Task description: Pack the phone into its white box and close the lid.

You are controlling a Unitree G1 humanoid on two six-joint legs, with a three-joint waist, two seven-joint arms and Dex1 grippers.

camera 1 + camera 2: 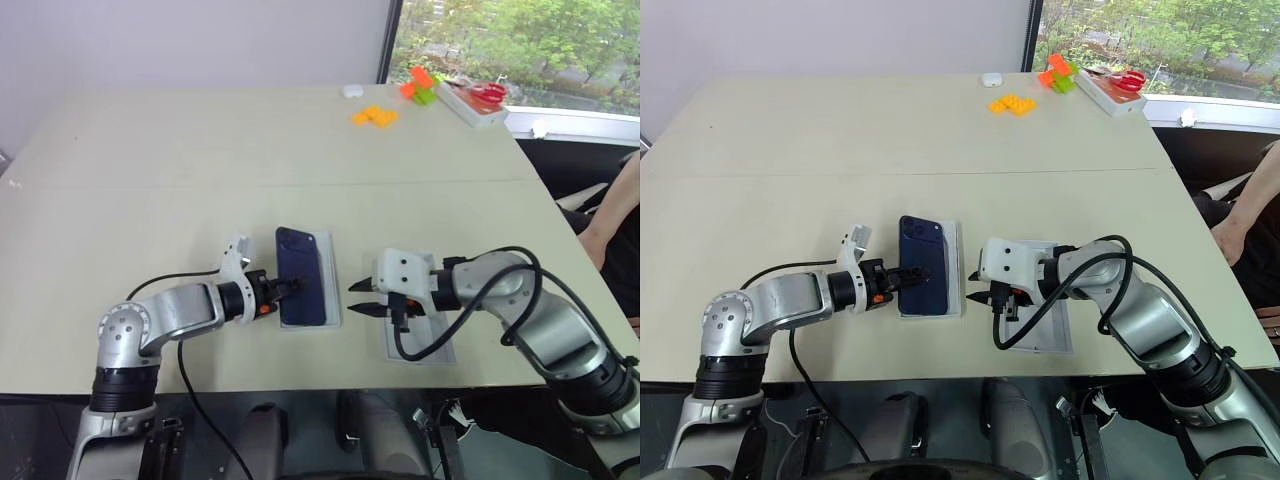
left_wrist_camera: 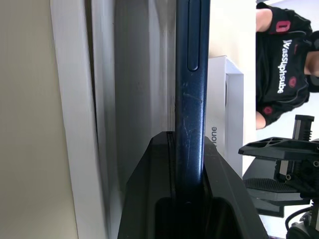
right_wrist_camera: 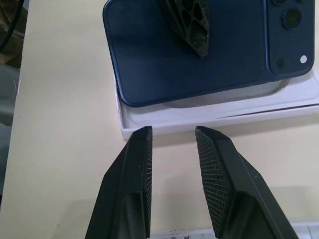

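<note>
Beige table [image 1: 200, 160] by a window [image 1: 500, 30]; left gripper [image 1: 295, 288] clamping phone [image 1: 300, 275], right gripper [image 1: 362, 300] empty, part-open.

Office or meeting room, long beige table [image 1: 200, 150], large window [image 1: 500, 40], plain wall [image 1: 180, 40]

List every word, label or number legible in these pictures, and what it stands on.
"one": end of a cut-off word on the side of the lid, behind the phone.
"Wassupbabe", read sideways, roughly: a person's black shirt.
"0": red figure on that shirt's collar.
Nothing readable on the white box.
</note>
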